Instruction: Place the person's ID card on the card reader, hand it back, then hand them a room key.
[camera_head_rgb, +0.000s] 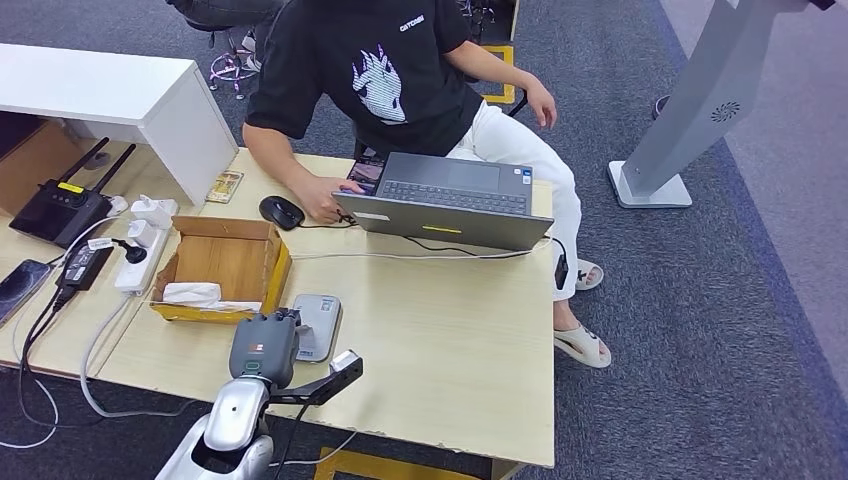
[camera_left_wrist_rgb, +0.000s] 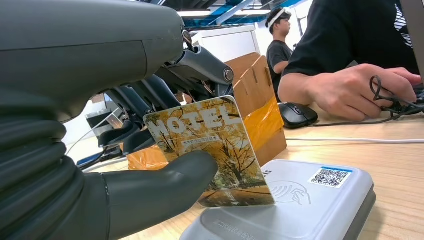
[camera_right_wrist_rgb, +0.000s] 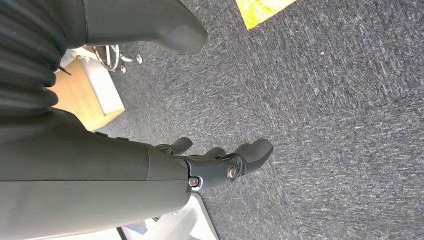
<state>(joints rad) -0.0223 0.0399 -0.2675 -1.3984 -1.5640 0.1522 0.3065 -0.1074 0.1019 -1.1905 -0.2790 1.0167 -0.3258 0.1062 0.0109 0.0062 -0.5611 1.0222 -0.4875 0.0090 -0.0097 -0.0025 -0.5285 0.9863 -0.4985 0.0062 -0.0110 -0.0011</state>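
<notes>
A robot stands at a wooden tabletop, facing a seated person who works at a laptop; the person's hand rests by the keyboard, touching a thin cable.

The robot's left hand holds a card pinched between the thick thumb and the darker fingers; the card is printed with autumn trees and the word MOTEL, so it looks like the room key rather than an ID card, though I cannot be sure. The card is tilted, with its lower edge touching or just above the top of the grey reader; from the wrist view alone I cannot tell which. From above, the reader lies near the front edge of the tabletop, just beside an open cardboard box; the left hand hangs over its near end.

The right hand hangs beside the body over grey carpet; its fingers are loosely curled and hold nothing.

To do this step well, the card should probably be kept firmly pinched and levelled so its face lies flat on the reader's marked pad, not on one edge; a slow, straight lift afterwards would guard against it slipping from the thumb; the person's hand is well apart, so a handover would call for a long reach across the tabletop.
</notes>
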